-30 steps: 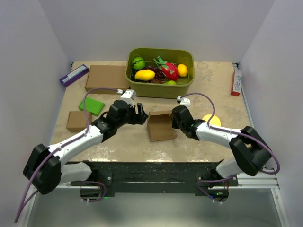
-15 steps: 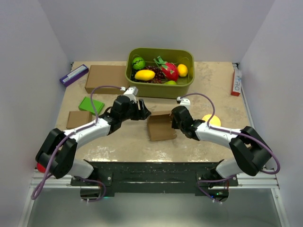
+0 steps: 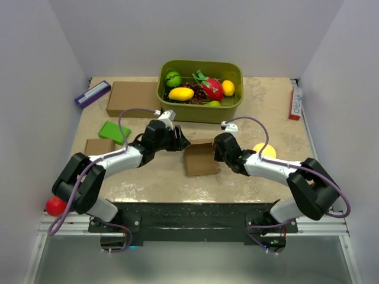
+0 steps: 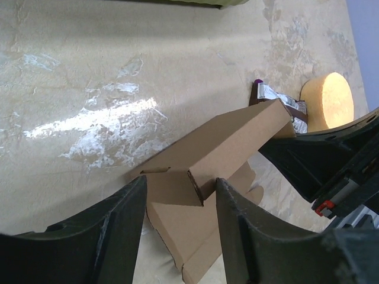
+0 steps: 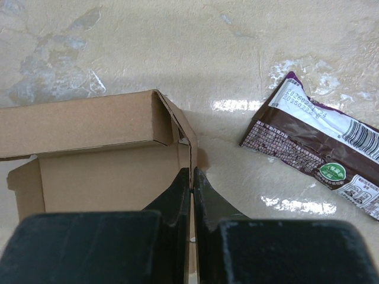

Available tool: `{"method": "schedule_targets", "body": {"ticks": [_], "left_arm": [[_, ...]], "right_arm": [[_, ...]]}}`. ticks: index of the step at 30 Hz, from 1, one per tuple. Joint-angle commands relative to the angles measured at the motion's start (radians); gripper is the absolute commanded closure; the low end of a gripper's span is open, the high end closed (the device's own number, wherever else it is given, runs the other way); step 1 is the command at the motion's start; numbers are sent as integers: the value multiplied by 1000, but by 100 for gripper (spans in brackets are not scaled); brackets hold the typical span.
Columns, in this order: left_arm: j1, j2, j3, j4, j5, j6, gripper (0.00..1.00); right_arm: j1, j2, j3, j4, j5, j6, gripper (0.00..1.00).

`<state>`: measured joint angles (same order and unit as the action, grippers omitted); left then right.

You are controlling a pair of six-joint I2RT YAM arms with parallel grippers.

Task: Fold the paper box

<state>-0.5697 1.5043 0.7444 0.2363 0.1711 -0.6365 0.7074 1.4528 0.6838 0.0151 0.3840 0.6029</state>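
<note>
Overhead view faces down; both wrist views (close, low) share the paper box (image 4: 219, 148).

Looks like a robot lab's test cell. Closed in by plain white walls (image 3: 35, 71) around a beige table (image 3: 269, 103), with a left arm (image 3: 115, 161) and a right arm (image 3: 275, 168) bolted to a black frame (image 3: 195, 216) at its near edge. Holds toy fruit (image 3: 181, 93) in a green tub (image 3: 201, 113).

The box (image 4: 225, 145) is plain brown cardboard, dull and smooth. The table (image 4: 89, 71) looks like stone and is shiny, with bright spots. The wrapper (image 5: 320, 148) is shiny plastic. The bin (image 3: 201, 112) is smooth green plastic.
</note>
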Motion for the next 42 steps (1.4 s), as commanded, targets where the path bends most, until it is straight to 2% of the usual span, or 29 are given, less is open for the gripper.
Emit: {"method": "schedule_targets", "body": {"ticks": [1, 5, 8, 11, 13, 14, 17, 20, 24, 29, 42], "left_arm": [[5, 16, 1, 63, 22, -6, 50], [5, 34, -17, 67, 18, 3, 55], [7, 48, -20, 67, 13, 12, 58], [5, 59, -17, 61, 4, 27, 61], [5, 62, -14, 54, -4, 37, 62], [5, 63, -14, 52, -8, 40, 63], [5, 68, -13, 51, -10, 46, 64], [7, 70, -11, 47, -12, 52, 65], [5, 70, -10, 43, -13, 58, 66], [5, 66, -11, 41, -13, 61, 67], [7, 65, -11, 40, -12, 66, 69]], "right_arm": [[10, 18, 13, -61, -2, 12, 100], [12, -2, 20, -73, -23, 15, 93], [10, -23, 28, -90, -43, 23, 80], [10, -61, 40, -113, -89, 17, 59], [10, -80, 60, -139, -96, -5, 50], [7, -80, 86, -174, -96, -11, 42], [0, -107, 124, -227, -102, -26, 28], [-31, -167, 131, -227, -138, -28, 21], [-97, -223, 125, -181, -212, -20, 21], [-170, -186, 135, -109, -292, -26, 32], [-195, -45, 168, -20, -343, -17, 47]]}}
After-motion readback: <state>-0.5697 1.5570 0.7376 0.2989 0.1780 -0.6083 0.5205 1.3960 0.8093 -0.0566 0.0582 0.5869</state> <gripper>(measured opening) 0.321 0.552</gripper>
